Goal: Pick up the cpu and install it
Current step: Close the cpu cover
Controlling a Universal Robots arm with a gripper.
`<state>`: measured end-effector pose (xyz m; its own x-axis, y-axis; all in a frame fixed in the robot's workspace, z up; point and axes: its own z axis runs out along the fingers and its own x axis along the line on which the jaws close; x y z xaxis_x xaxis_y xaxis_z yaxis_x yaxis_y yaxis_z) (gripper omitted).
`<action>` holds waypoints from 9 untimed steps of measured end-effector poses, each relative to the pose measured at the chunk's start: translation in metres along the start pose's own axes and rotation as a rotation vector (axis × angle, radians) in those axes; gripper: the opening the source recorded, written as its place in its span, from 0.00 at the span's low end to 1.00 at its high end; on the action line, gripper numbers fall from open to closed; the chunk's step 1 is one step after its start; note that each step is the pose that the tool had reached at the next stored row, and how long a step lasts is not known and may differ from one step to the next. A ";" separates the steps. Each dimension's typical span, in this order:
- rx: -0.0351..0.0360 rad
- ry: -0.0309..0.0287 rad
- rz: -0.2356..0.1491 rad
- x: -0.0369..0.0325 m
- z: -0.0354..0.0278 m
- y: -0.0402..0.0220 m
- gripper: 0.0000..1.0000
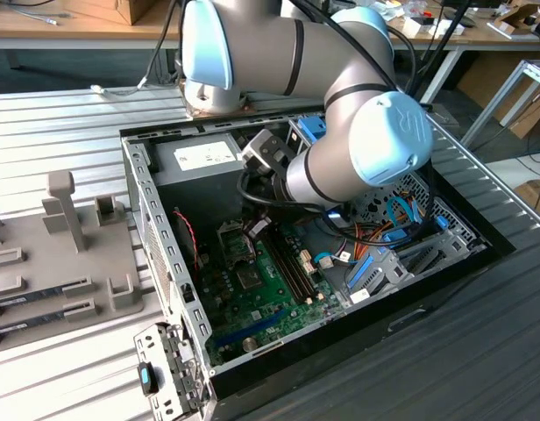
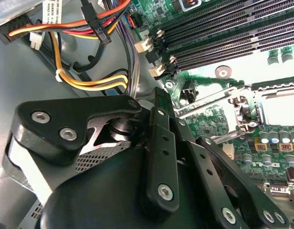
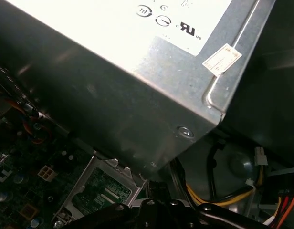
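The grey power supply [image 1: 200,162] at the far end of the open computer case [image 1: 140,206] carries a white printed label [image 3: 113,24] with small round marks. A small pale sticker [image 3: 222,59] sits near its corner. The gripper [image 2: 156,102] hangs just beside it, over the green motherboard [image 1: 252,294] and near the open metal socket frame [image 2: 240,102]. It grips nothing, and where the cpu lies or points cannot be told.
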<state>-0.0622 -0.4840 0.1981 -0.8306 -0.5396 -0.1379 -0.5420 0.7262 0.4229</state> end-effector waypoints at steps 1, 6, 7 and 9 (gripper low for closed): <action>-0.0004 -0.0003 0.000 0.0004 0.0000 0.0002 0.11; -0.0058 -0.0037 -0.001 0.0031 -0.0011 -0.0014 0.11; -0.0065 -0.0041 -0.001 0.0034 -0.0014 -0.0019 0.11; -0.0077 -0.0049 -0.001 0.0043 -0.0021 -0.0030 0.11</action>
<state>-0.0638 -0.4893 0.1981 -0.8305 -0.5384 -0.1428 -0.5421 0.7222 0.4296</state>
